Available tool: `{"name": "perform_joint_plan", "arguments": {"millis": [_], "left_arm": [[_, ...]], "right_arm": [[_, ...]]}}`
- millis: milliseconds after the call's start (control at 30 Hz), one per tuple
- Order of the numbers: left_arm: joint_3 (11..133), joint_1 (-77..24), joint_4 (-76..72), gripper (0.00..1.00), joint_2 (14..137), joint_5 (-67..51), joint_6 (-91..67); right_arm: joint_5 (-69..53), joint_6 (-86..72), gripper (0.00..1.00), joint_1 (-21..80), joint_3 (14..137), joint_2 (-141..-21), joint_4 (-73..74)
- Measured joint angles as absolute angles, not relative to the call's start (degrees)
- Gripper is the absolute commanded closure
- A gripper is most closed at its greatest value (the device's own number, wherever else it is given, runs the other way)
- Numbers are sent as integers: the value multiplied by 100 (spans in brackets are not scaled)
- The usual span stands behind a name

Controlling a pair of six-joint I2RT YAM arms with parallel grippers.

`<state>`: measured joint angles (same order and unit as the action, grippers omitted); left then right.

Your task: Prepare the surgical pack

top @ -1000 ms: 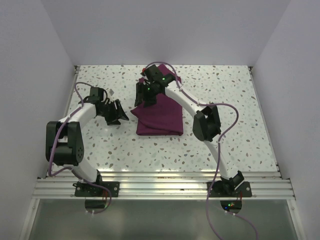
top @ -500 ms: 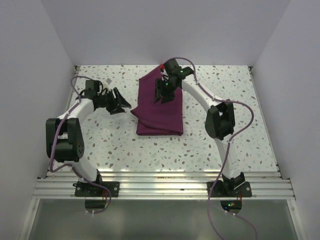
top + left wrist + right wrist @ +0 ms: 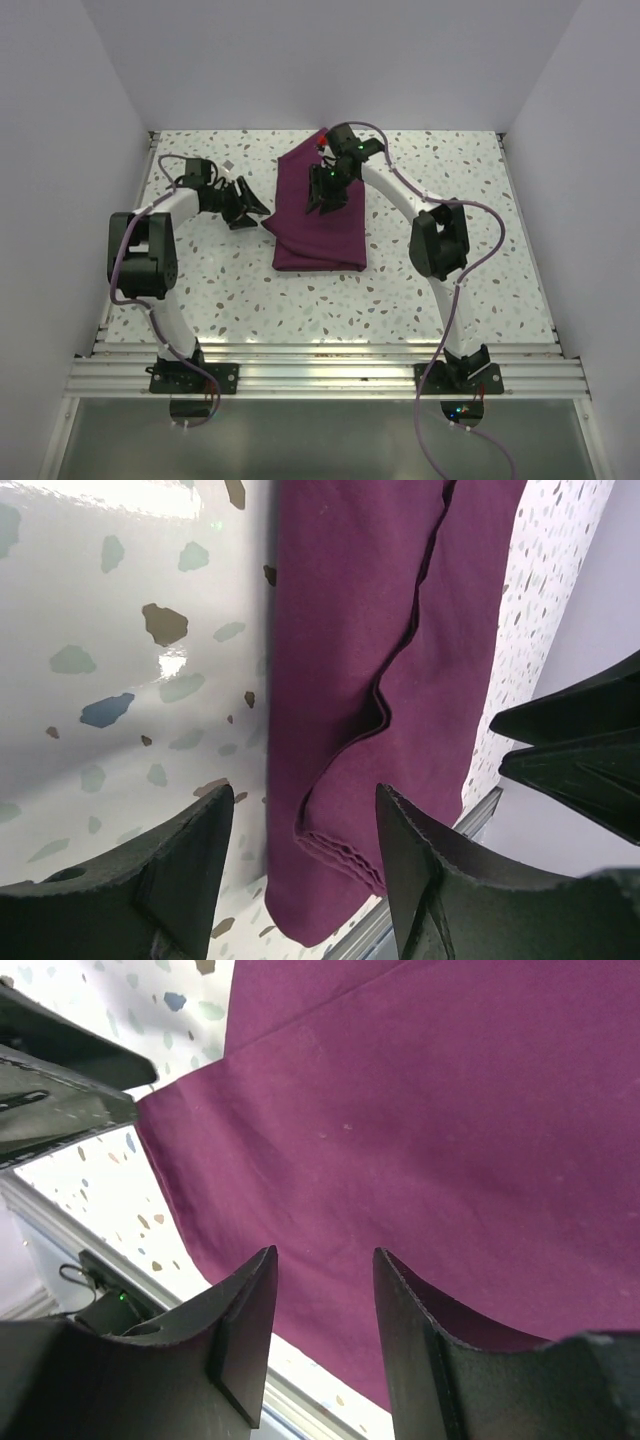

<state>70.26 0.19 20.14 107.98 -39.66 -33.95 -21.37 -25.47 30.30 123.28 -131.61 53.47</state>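
Looking down my left wrist camera, I see the left pincer (image 3: 305,810) with its two black fingers (image 3: 170,880) held wide apart. Nothing is caught between them. Just past the tips lies the left edge of the folded purple cloth (image 3: 350,630), and I can see a few thin layers stacked at that edge. From the top camera the left pincer (image 3: 243,203) sits just beside that side of the cloth, low over the speckled table (image 3: 450,270).

The right pincer (image 3: 325,1260) has its fingers (image 3: 245,1330) apart too, with a clear gap and only flat purple cloth (image 3: 450,1110) showing through it. It grips nothing. I cannot tell if its tips touch the cloth. From above, the right pincer (image 3: 325,192) hangs over the far half of the cloth.

The cloth (image 3: 320,235) lies in the middle of the table from left to right. Its far corner comes close to the far edge. Its near side lies about two thirds of the way from the far edge to the near edge. The two pincers are near each other, one on each side of the cloth's left edge.
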Motion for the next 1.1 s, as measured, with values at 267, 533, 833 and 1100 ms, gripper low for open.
{"name": "perform_joint_plan", "arguments": {"millis": [267,533,833,1100], "left_arm": [[7037,-200,1772,55,10947,-4248,-3642],[7100,-353,1411,88,11153,-4633,-3868],[6799,-454,250,100,11150,-5083,-4484],[6095,-454,-1503,100,11069,-5531,-5513]], "right_arm": [[-2355,-2569,55,3030,12154,-13161,5301],[-2373,-2589,56,3030,12121,-13161,5229],[-2464,-2692,57,3050,12055,-13161,5142],[-3092,-3105,52,3074,11480,-13159,4416]]}}
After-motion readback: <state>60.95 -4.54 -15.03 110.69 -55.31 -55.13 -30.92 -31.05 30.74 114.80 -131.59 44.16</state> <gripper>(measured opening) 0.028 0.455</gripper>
